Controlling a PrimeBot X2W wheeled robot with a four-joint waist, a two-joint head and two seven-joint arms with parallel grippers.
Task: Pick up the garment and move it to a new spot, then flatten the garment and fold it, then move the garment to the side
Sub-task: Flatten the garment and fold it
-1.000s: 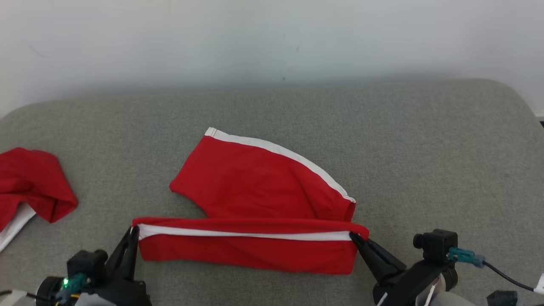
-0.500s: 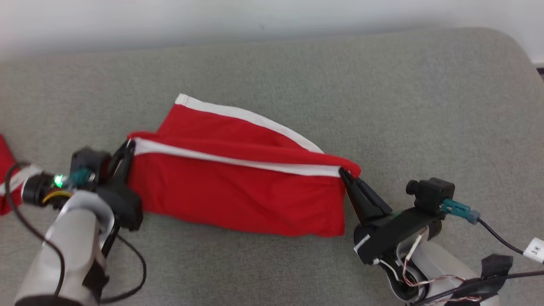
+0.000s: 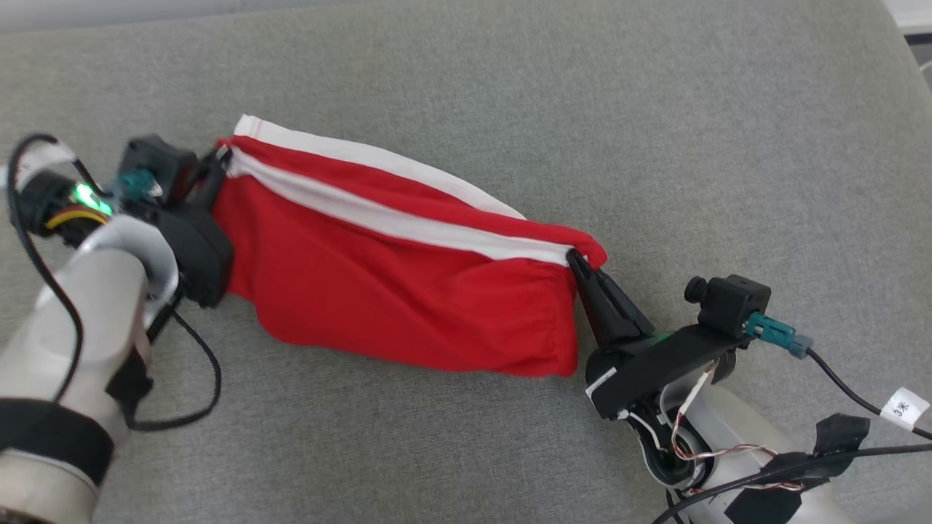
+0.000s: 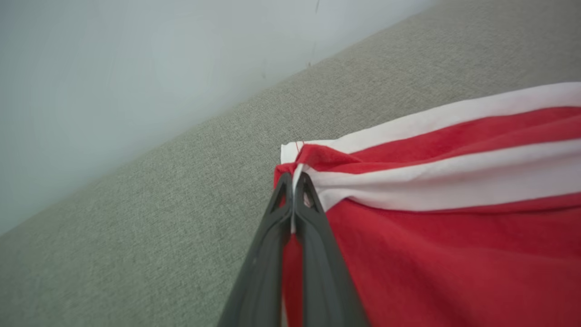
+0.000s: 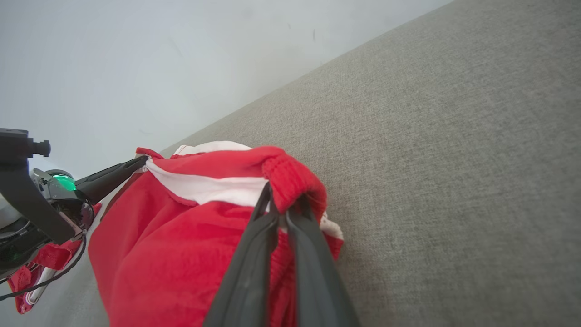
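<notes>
From the head: pinches the red garment (image 3: 393,291) at both ends, left gripper (image 3: 222,156) clamped on the far-left corner, right gripper (image 3: 575,258) clamped on the far-right corner, held edge raised a little, lower cloth resting on the grey cushion (image 3: 655,109). Compared with 0.5 s ago, has carried the held edge farther from the robot, bringing the 2 white stripes (image 3: 378,218) close together, almost parallel; camera tipped downward too. On the white cable tag (image 3: 903,407) beside the right arm, a 3 plus a mark too small to read. From the left wrist: fingers (image 4: 268,236) clenched tight on the white-trimmed corner, pale wall (image 4: 113,68) behind. From the right wrist: fingers (image 5: 245,272) clenched tight on the thick red hem, left gripper gripping the far end, a second red garment (image 5: 32,272) lying beyond it.
</notes>
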